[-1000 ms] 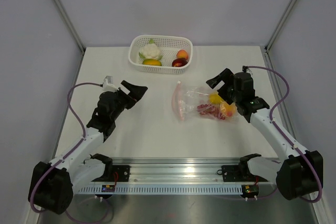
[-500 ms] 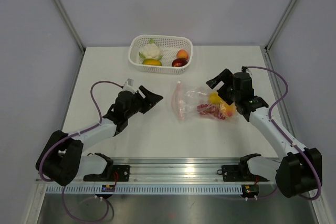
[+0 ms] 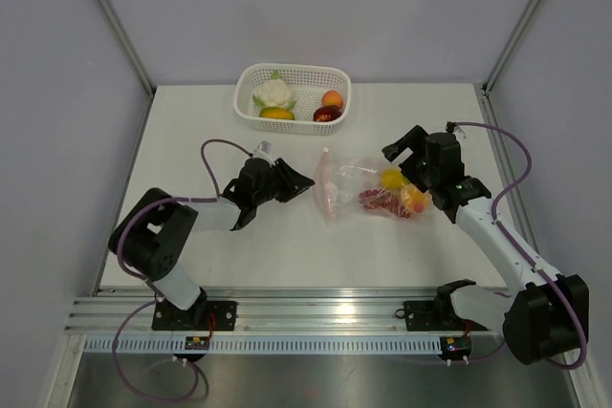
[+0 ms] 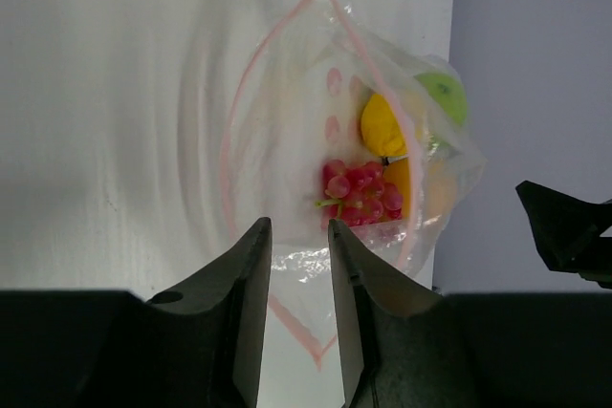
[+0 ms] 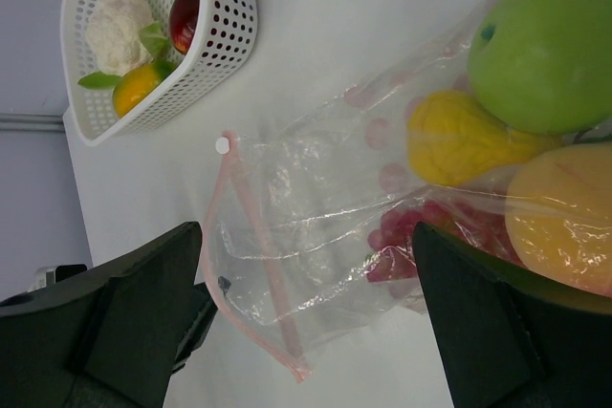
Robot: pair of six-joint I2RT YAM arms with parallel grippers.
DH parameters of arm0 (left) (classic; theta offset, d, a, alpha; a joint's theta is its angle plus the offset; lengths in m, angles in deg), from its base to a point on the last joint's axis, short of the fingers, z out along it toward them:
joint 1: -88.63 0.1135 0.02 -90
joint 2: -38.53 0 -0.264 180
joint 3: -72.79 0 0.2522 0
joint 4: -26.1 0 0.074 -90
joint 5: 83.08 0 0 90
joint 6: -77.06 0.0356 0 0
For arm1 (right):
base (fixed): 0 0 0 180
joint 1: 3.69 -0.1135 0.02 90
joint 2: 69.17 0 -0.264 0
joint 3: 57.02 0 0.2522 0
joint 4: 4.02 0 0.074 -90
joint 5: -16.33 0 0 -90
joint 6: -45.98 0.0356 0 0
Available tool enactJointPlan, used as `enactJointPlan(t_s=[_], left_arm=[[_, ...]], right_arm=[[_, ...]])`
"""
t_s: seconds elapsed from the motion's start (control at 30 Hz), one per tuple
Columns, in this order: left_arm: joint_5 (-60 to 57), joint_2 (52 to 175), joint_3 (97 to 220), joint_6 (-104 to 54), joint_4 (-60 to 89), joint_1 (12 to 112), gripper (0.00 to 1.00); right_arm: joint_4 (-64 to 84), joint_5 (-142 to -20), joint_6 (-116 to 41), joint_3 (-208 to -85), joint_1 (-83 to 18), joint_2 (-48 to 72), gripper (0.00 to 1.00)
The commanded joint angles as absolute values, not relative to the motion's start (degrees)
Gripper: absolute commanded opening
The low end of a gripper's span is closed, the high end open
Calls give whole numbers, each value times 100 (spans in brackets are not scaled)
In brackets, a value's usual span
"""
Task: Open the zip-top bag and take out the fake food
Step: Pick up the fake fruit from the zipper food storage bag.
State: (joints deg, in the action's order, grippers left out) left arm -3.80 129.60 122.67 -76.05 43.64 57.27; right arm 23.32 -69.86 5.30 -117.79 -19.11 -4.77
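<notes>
The clear zip-top bag [image 3: 342, 182] lies flat on the table, its pink zip strip [image 3: 326, 186] facing left and its mouth gaping. Fake food sits in its right end: a green apple [image 5: 545, 54], a yellow piece [image 5: 459, 136], an orange piece [image 5: 564, 217] and dark red grapes [image 4: 359, 193]. My left gripper [image 3: 308, 182] is low at the bag's mouth. Its jaws stand a narrow gap apart, with the lower lip of the bag [image 4: 287, 169] showing in that gap [image 4: 299, 228]. My right gripper [image 3: 402, 152] hovers open wide above the bag's filled end [image 5: 306, 226].
A white perforated basket [image 3: 340, 93] stands at the back of the table holding a cauliflower [image 3: 274, 93], an orange piece, a peach and a dark red piece. The table's right edge [image 4: 455, 64] runs some way to the right of the bag. Metal rail along the near edge.
My left arm has swung right and reached out to the bag's mouth, and its jaws have narrowed from wide open. The right gripper shifted slightly; the bag has not moved.
</notes>
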Motion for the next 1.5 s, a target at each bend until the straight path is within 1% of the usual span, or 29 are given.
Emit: enactJointPlan(t_s=[0.0,0.1,0.2,0.43,0.67,0.83,1.0,1.13,1.2,1.47], left_arm=[[-670,13387,12451,-7674,5100,5699,32],[-942,13704,12574,-7736,5311,5699,32],[-1040,13802,12680,-7675,5285,5690,33],[-1162,13881,12891,-7561,5180,5681,45],[-1242,13926,12953,-7525,5188,5620,45],[-1312,13978,13005,-7508,5215,5558,45],[-1461,14101,13119,-7517,5320,5470,45],[-1514,14172,13137,-7534,5346,5409,47],[-1505,14215,13085,-7560,5408,5339,48],[-1532,14277,13181,-7464,5251,5251,52]], right_arm=[[2547,-6463,589,-11965,-1898,-563,99],[2608,-6216,660,-11939,-1889,-589,99],[2652,-6032,678,-11912,-1889,-624,99],[2933,-5540,730,-11948,-1881,-659,99],[3189,-5074,854,-11878,-1600,-721,99],[3189,-5477,880,-11675,-1020,-669,98],[3145,-6031,994,-11552,-511,-177,98],[2864,-6364,1142,-11429,-466,227,98],[2487,-6725,1205,-11219,-466,351,98],[1880,-7129,1434,-10814,-466,141,96]])
